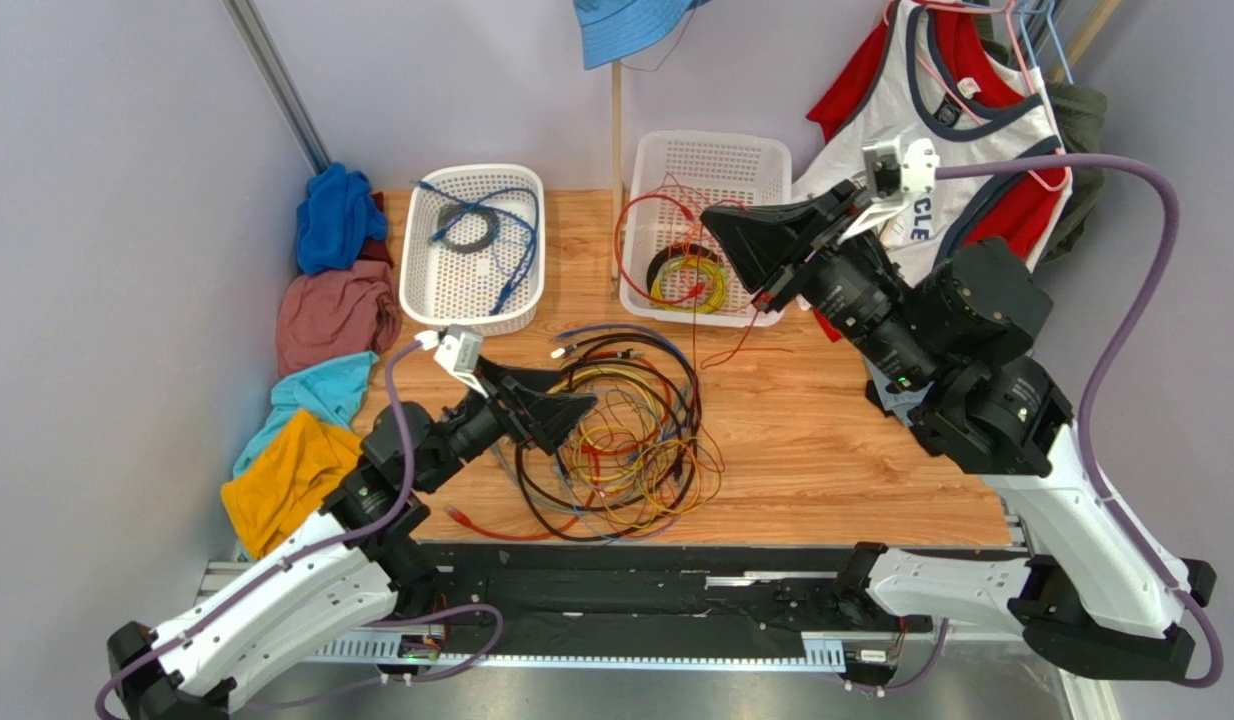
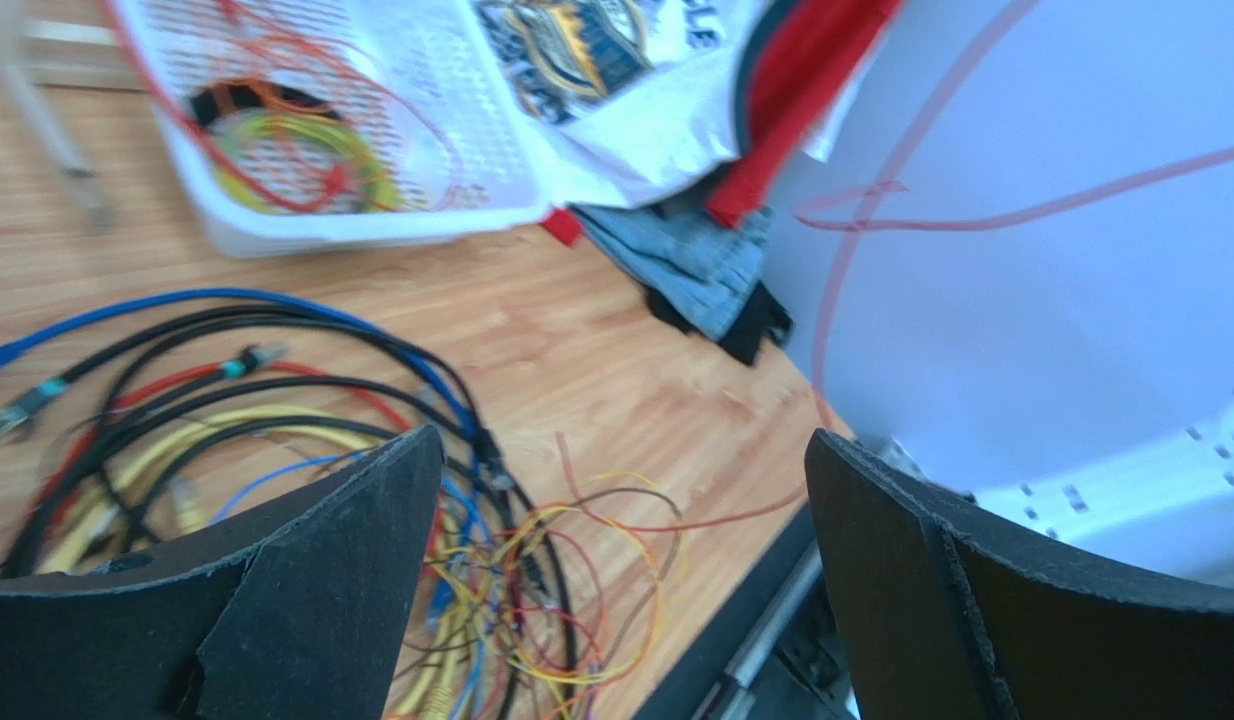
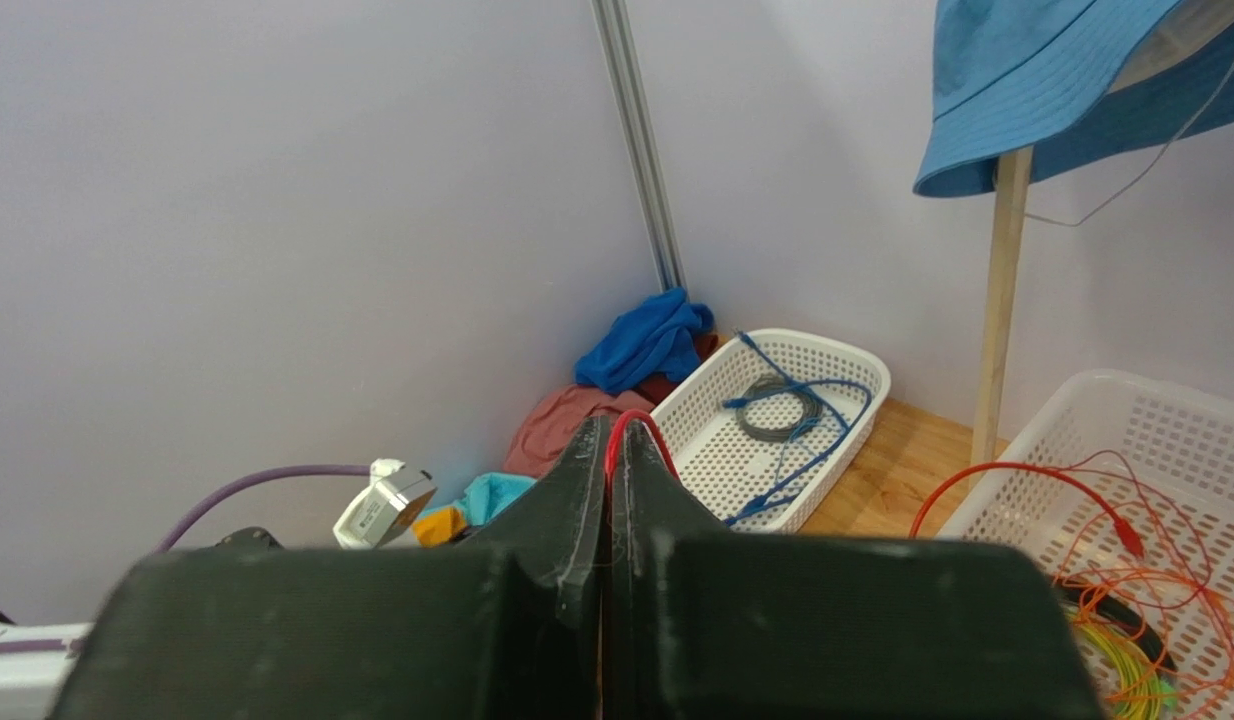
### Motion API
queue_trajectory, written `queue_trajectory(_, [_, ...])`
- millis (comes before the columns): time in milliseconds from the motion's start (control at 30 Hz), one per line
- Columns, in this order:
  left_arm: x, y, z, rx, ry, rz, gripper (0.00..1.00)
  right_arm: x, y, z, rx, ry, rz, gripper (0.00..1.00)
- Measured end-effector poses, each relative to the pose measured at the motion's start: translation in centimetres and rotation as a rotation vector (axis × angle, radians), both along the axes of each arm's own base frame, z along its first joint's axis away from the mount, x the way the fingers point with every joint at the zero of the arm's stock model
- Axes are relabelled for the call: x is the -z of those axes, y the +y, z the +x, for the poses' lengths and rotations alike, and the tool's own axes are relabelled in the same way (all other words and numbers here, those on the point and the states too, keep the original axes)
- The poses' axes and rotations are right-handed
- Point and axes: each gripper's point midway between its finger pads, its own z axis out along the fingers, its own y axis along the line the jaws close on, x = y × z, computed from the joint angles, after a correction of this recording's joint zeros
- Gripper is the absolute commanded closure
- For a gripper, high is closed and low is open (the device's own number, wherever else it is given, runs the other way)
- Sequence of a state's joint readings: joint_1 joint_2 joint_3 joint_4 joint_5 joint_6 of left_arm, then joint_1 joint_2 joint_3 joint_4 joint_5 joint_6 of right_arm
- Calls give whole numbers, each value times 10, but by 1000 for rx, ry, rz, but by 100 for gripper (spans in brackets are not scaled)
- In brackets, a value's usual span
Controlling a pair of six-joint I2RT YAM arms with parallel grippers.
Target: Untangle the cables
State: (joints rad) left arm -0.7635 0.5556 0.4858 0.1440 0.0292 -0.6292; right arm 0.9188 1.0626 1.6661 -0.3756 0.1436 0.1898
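We see cables (image 1: 623,435) in a tangled heap on the wood table (image 1: 834,450): blk, blue, red, orange & yellow loops overlapping.

High rear overhead view, two low wrist views; right-hand basket (image 1: 713,140) in all three.

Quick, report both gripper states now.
Left gripper: open, holding nothing, at the cable tangle.
Right gripper: closed on a thin red cable.

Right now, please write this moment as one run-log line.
left gripper: open, above cable tangle | right gripper: shut on red wire, raised by basket with yellow coil | task: tangle not yet undone
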Motion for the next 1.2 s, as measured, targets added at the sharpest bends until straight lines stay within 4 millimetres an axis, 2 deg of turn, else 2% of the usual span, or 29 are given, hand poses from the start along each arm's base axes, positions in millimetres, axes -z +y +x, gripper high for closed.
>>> queue_trajectory(133, [0, -31, -7, 152, -26, -2, 1, 13, 12, 2, -35, 35, -18, 100])
queue_trajectory(333, [24, -74, -22, 342, -9, 41, 1, 26, 24, -3, -94, 77, -22, 100])
queue_trajectory(433, [31, -87, -25, 388, -2, 48, 1, 27, 27, -6, -120, 90, -15, 100])
queue_trajectory(600, [26, -103, -20, 420, -25, 29, 1, 30, 33, -13, -165, 104, -10, 100])
queue_trajectory(833, [9, -131, -19, 477, -65, -1, 1, 52, 40, -12, -187, 145, -37, 100])
queue_trajectory(933, [6, -144, -16, 498, -68, -6, 19, 59, 40, -14, -192, 157, -43, 100])
queue_trajectory(1000, [10, -151, -13, 503, -58, -1, 51, 62, 39, -15, -194, 161, -46, 100])
queue_trajectory(1033, [13, -153, -11, 503, -46, 1, 72, 63, 37, -16, -194, 160, -46, 100])
queue_trajectory(1067, [17, -154, -9, 497, -42, 11, 100, 62, 36, -17, -194, 158, -44, 100])
queue_trajectory(1200, [31, -148, 1, 435, -4, 77, 100, 59, 24, -22, -174, 144, -33, 100])
